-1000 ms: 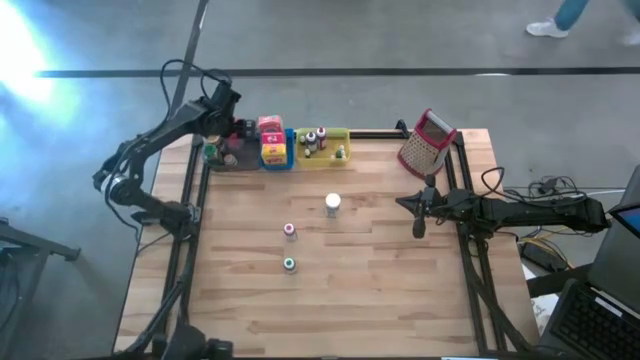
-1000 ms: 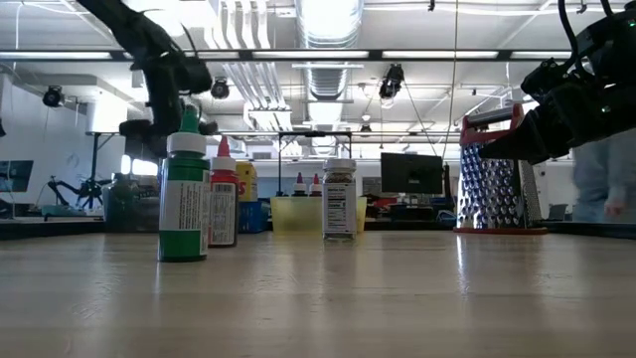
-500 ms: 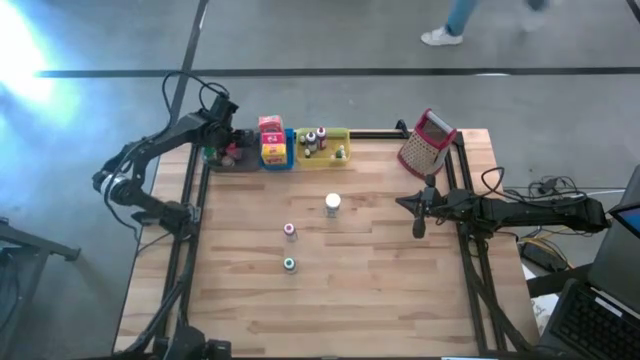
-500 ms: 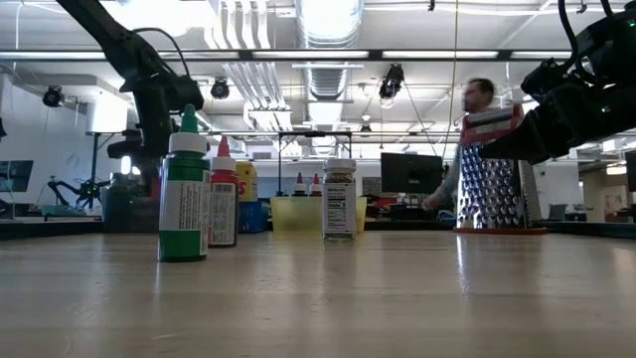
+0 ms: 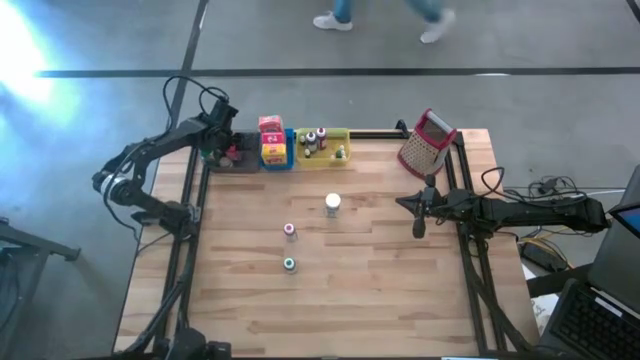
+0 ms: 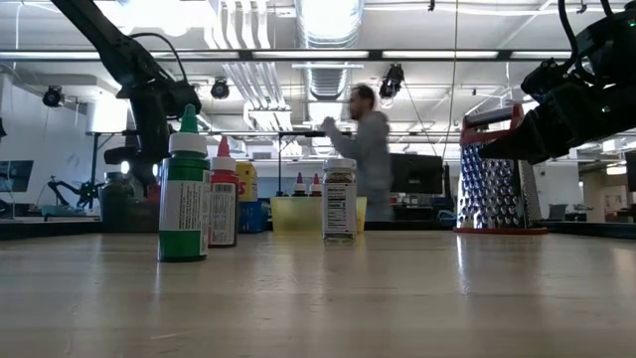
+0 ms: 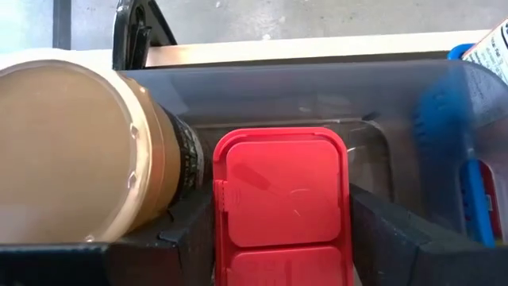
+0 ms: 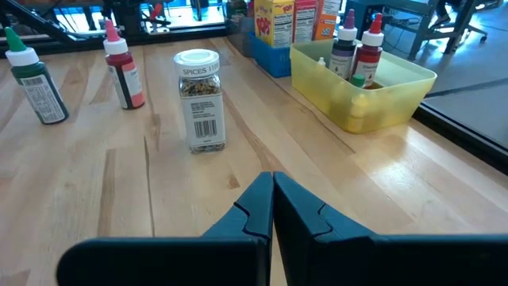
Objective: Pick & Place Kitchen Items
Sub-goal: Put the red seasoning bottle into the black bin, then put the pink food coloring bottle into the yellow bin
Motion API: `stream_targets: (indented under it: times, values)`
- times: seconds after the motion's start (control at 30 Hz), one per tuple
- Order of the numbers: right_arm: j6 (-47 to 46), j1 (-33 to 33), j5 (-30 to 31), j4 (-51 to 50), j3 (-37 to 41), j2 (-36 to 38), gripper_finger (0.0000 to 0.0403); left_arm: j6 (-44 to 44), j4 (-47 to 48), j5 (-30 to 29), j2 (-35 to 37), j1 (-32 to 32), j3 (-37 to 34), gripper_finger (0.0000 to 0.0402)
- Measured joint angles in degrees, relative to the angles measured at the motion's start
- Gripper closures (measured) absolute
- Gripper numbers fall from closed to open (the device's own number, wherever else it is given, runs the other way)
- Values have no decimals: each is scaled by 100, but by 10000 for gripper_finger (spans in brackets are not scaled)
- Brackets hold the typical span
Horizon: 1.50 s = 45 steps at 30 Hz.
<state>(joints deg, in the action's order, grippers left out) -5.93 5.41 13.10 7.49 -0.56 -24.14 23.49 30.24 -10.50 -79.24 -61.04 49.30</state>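
surface: your wooden table point(image 5: 380, 290) | top edge, left to right: grey tray point(image 5: 243, 163), blue tray point(image 5: 288, 158), yellow tray point(image 5: 330, 157), grater point(image 5: 427, 143) upper right | centre: spice jar point(image 5: 333, 205), pink-cap bottle point(image 5: 289, 230), green-cap bottle point(image 5: 289, 264), well apart

The right gripper point(image 8: 272, 208) sits at the bottom centre of the frame, its two dark fingers pressed together above the wooden table point(image 8: 413, 191). A white-capped spice jar point(image 8: 198, 100) stands upright at centre left, with a red-capped bottle point(image 8: 125, 67) and a green-capped bottle point(image 8: 32, 78) in the upper left. In the upper right, a yellow tray point(image 8: 373, 99) holds small bottles, with a blue tray point(image 8: 274, 54) of boxes behind it.
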Motion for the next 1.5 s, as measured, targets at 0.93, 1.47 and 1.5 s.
stream_targets:
  times: [0.93,1.47,1.5]
  values:
    - [-1,0,-2,2,0,1,394,-49,20,67,33,7,-11,134]
    - [-1,0,0,1,1,1,394,-46,687,1148,119,8,576,127]
    - [0,-2,-2,0,2,0,394,-12,771,1169,139,9,642,128]
